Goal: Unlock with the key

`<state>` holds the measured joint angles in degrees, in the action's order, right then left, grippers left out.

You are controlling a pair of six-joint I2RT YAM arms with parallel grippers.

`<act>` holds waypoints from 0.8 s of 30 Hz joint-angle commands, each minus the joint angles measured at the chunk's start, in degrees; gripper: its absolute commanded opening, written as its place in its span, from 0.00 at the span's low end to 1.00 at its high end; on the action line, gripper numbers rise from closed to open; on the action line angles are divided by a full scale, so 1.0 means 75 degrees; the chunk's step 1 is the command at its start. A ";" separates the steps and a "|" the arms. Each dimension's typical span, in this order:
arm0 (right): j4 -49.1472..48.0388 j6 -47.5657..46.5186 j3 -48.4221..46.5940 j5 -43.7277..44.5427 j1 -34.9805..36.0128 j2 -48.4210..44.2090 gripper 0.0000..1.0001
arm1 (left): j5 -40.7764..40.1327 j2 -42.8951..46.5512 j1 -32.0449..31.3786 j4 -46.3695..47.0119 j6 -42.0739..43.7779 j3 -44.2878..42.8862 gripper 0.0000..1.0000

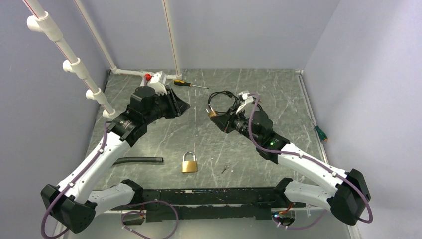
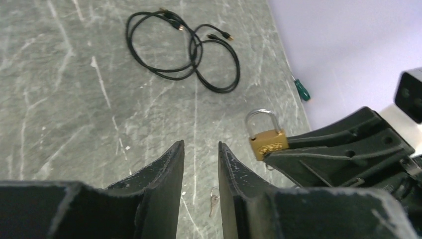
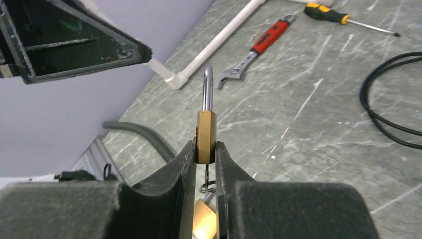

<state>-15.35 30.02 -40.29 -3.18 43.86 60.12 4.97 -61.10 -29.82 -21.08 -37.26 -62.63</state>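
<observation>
Nearest the arm bases, I see the key (image 1: 225, 169) lying flat on the desk (image 1: 278, 99), just right of a loose padlock (image 1: 189, 163) that also lies flat, its shackle pointing away from me. A black hose (image 1: 139, 160) lies left of that padlock. Further out, my right gripper (image 3: 205, 149) is clamped on the brass body of a 2nd padlock (image 3: 206, 132), held off the desk with its shackle up; a small metal ring shows just under it, but I cannot tell what it belongs to. My left gripper (image 2: 200, 154) faces it from the left, fingers slightly apart and holding nothing. Beyond the 2 grippers a black cable (image 2: 195, 52) lies coiled in loops, and at the far edge lie a yellow-handled screwdriver (image 3: 326, 12) and a red-handled wrench (image 3: 266, 40).
</observation>
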 commanded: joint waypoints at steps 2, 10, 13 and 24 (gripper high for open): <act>-0.0474 0.0039 -0.0043 -0.1168 -0.0056 -0.0182 0.00 | 0.1299 -0.0200 0.0004 0.0174 0.0738 -0.0400 0.30; -0.0711 0.0193 -0.0229 -0.1818 -0.0047 0.0120 0.00 | 0.2954 -0.0694 0.0005 0.0874 0.0633 -0.0073 0.19; -0.0822 0.0276 -0.0217 -0.1932 -0.0051 0.0160 0.00 | 0.3026 -0.0764 -0.0006 0.0898 0.0630 -0.0016 0.18; -0.1368 0.0630 -0.0195 -0.2329 -0.0047 0.0296 0.00 | 0.3017 -0.0917 -0.0008 0.1136 0.0600 0.0370 0.15</act>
<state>-17.72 32.86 -40.25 -18.00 43.51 62.17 25.74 -67.61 -29.82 -16.25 -33.41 -61.32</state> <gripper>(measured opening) 0.167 0.152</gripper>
